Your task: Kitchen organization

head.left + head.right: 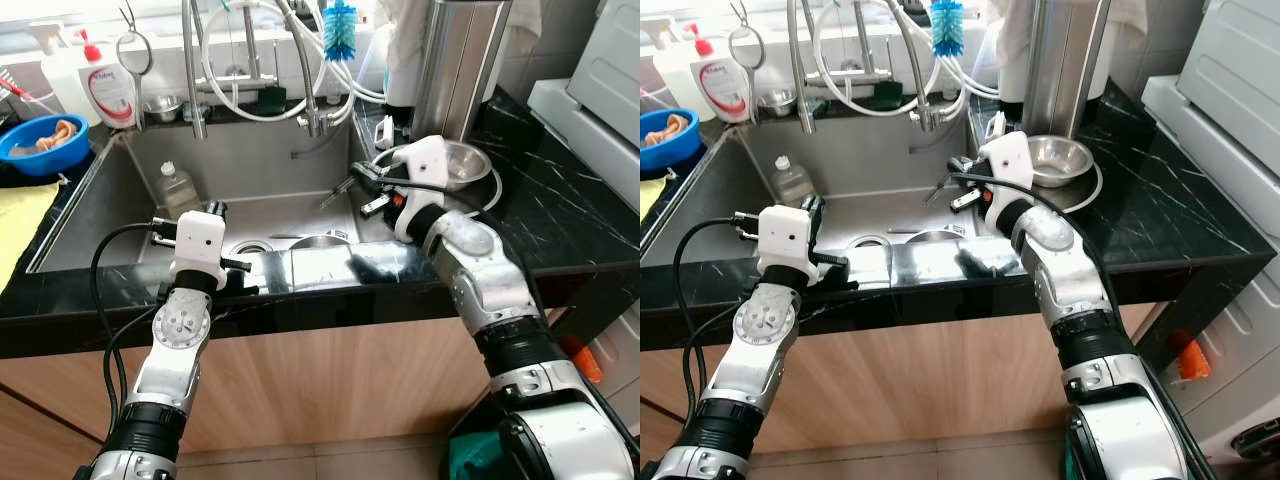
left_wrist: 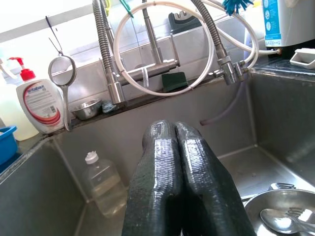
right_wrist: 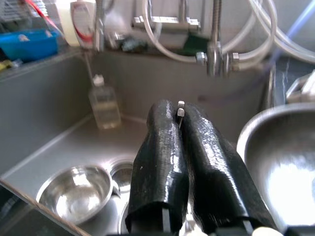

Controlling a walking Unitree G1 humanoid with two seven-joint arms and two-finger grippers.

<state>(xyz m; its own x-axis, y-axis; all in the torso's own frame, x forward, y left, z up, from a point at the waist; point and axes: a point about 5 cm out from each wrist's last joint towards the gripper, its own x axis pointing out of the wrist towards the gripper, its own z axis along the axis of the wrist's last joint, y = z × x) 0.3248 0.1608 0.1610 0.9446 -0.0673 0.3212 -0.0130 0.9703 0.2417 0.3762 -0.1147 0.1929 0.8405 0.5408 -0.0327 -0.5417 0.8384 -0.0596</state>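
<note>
left gripper [image 2: 174,132] together | right gripper [image 3: 179,115] clamps thin utensil [image 3: 180,107] | sink [image 1: 130,190]

One clear plastic bottle with white cap [image 1: 177,188] at nine o'clock in the sink, two white pump soap bottles [image 1: 108,88], one blue plastic bowl [image 1: 42,143], one blue bottle brush [image 1: 339,29], four round steel bowls [image 1: 462,163], one wire mesh strainer [image 1: 133,52]
</note>
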